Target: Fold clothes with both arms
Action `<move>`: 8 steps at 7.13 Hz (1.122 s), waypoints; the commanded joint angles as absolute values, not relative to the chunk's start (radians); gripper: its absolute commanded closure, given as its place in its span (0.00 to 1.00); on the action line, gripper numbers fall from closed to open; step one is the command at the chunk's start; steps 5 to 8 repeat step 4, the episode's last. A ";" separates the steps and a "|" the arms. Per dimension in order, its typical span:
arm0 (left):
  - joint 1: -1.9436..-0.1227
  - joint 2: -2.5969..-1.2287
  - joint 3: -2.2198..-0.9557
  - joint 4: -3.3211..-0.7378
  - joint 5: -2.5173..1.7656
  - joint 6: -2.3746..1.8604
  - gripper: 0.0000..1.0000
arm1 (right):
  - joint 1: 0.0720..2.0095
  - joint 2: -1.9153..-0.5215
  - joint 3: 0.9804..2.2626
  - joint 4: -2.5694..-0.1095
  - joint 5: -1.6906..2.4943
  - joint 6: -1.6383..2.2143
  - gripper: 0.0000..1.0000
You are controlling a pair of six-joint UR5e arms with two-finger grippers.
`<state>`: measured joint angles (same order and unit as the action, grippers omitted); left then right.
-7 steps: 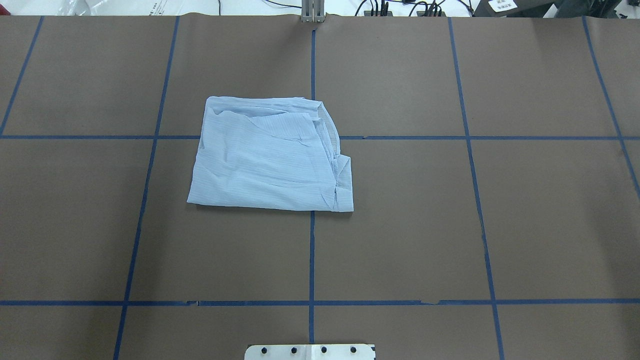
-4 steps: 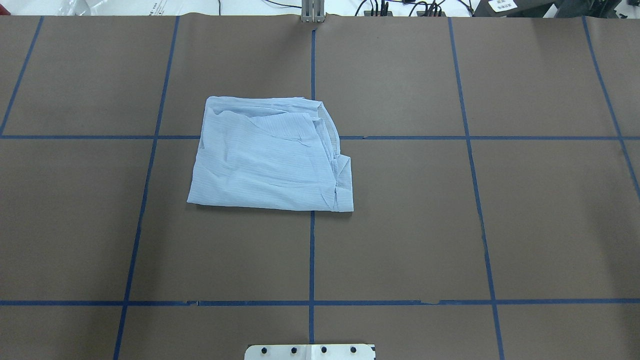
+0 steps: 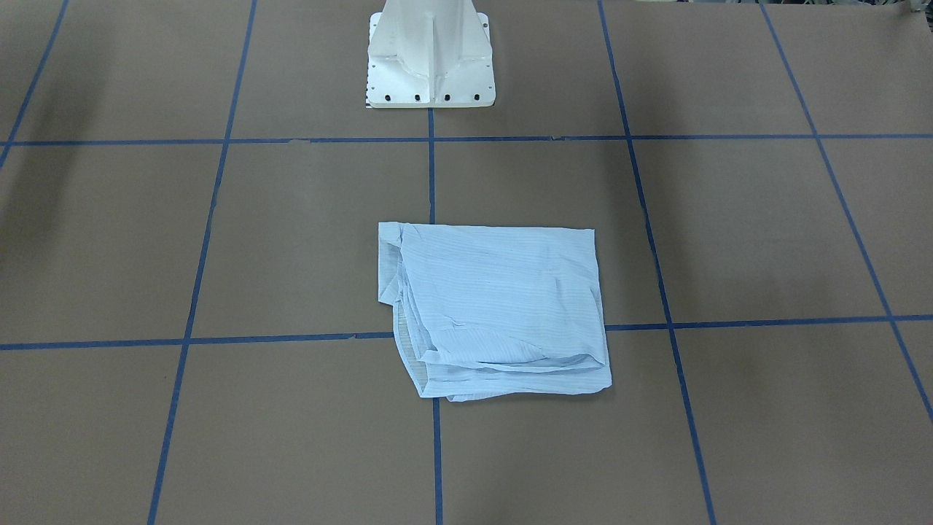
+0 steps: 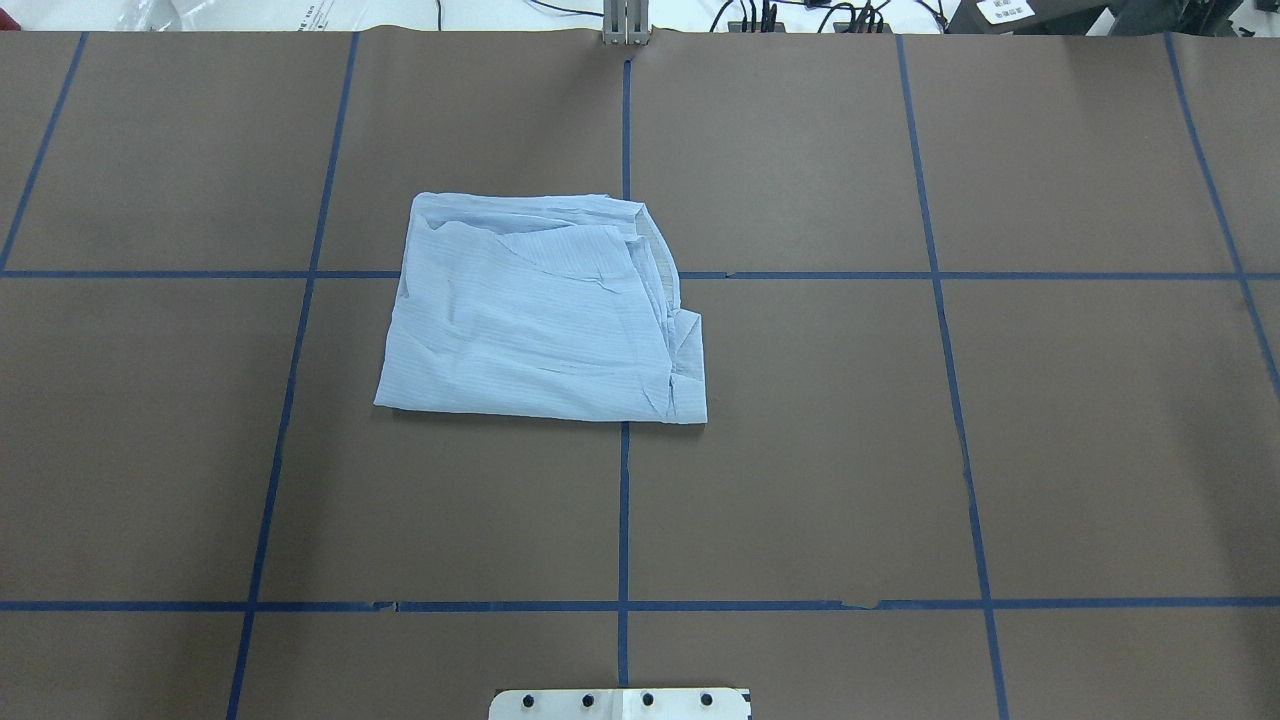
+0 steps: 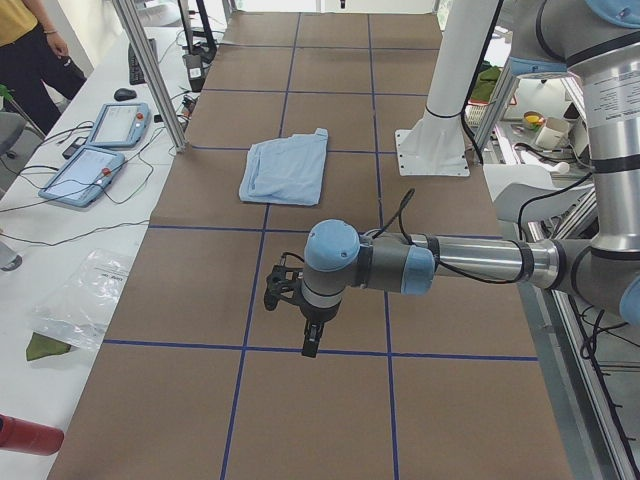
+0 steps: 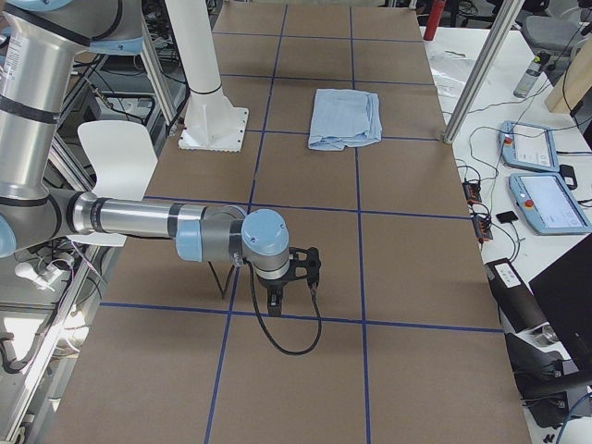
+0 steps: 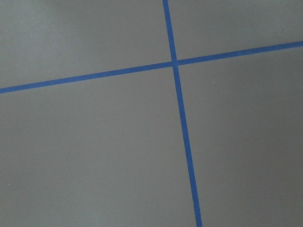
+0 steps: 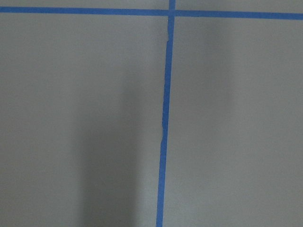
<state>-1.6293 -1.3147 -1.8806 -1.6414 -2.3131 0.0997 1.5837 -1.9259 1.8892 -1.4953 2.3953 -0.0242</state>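
Shirt: you see the shirt [image 4: 545,310] folded into a rough rectangle, flat on the brown table [image 4: 1000,450], over a crossing of the blue tape lines [image 4: 940,275].
Shirt edges: the side towards the right gripper [image 6: 275,301] is stacked and rumpled. The side towards the left gripper [image 5: 311,345] is one smooth line.
Open room: brown table shows on all four sides of the shirt. It lies well apart from both grippers, further along the table from each.
Left gripper: it hangs well above the table at the near end of the left arm [image 5: 450,265]. You cannot tell how wide its fingers stand.
Right gripper: it hangs the same way on the right arm [image 6: 139,220], and its finger spread cannot be told either.
Views: only your two side views show the arms. The overhead and front views give you the shirt's layers and the white pedestal base [image 3: 431,65]. Each wrist view shows only table and a tape crossing.
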 commanded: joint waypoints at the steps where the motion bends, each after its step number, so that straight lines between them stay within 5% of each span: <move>1: -1.629 -1.315 -1.882 -1.643 -2.315 0.100 0.00 | 1.583 -1.922 1.891 -1.482 2.393 -0.026 0.00; 8: -1.629 -1.321 -1.885 -1.646 -2.315 0.100 0.00 | 1.583 -1.924 1.884 -1.466 2.390 -0.026 0.00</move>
